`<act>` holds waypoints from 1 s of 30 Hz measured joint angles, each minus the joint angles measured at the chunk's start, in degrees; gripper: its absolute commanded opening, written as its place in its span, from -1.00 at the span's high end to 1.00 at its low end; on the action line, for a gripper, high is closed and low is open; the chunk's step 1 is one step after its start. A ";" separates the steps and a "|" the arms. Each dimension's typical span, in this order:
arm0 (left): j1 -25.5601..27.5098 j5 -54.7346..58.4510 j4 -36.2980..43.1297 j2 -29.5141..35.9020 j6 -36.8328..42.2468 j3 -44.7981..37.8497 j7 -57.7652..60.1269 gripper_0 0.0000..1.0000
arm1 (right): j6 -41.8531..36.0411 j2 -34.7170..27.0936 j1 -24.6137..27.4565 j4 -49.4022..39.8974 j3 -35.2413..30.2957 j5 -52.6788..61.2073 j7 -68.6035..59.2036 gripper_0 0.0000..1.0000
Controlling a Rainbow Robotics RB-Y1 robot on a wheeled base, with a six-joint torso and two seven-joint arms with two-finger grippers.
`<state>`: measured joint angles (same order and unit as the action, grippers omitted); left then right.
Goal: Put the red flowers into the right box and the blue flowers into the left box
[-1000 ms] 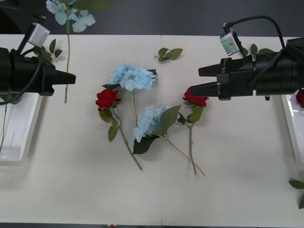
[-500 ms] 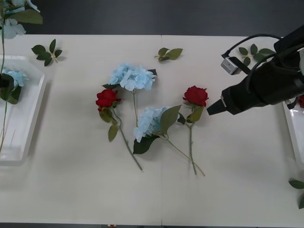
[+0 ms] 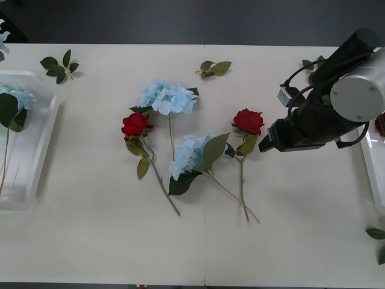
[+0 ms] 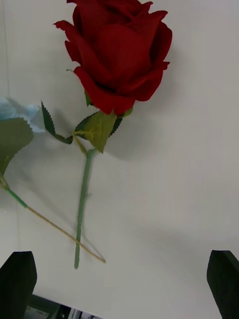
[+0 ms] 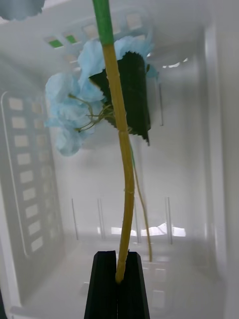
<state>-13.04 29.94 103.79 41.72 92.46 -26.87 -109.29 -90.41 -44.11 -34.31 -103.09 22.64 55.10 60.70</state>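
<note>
Two red flowers lie mid-table: one [image 3: 135,124] on the left, one [image 3: 248,121] [image 4: 117,55] on the right. My right gripper [image 3: 265,144] [image 4: 119,284] hovers just right of that second rose, open, with the rose ahead of its black fingers [image 4: 18,283]. Two blue flowers [image 3: 168,96] [image 3: 191,153] lie between the roses. My left gripper [image 5: 118,256] is shut on the stem [image 5: 117,149] of a blue flower, held over the left box [image 3: 51,120] [image 5: 30,199]. Another blue flower [image 3: 12,99] [image 5: 74,109] lies inside that box. The right box [image 3: 368,156] holds a red flower [image 3: 380,123] at the frame edge.
Loose green leaf sprigs lie at the back left [image 3: 59,65], the back middle [image 3: 215,67], behind the right arm [image 3: 313,63] and at the front right edge [image 3: 378,235]. The white table is bare in front of the flower stems.
The left arm carried its blue flower leftward, out of the front view, over the left box. The right arm drew back to the right and tilted down toward the right rose.
</note>
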 measured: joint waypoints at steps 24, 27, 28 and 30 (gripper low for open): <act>0.84 -0.58 -18.45 0.48 -12.61 2.90 -0.11 -1.00 | 5.41 14.51 -0.97 12.04 4.56 -18.29 -0.58 -1.00; 0.84 3.12 -17.59 0.48 -12.08 2.91 -0.19 -1.00 | 6.99 15.99 -0.97 13.57 3.90 -18.97 -2.04 -1.00; 0.84 4.35 -16.84 0.48 -11.06 2.92 -0.21 -1.00 | 7.43 16.39 -0.97 13.94 3.81 -19.23 -2.04 -1.00; 0.84 7.10 -14.70 0.48 -7.64 3.20 -0.21 -1.00 | 8.33 17.01 -0.97 14.78 3.87 -19.87 -2.04 -1.00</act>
<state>-12.20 37.05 89.09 42.19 84.82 -23.68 -109.51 -82.08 -27.10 -35.28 -88.31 26.51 35.23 58.66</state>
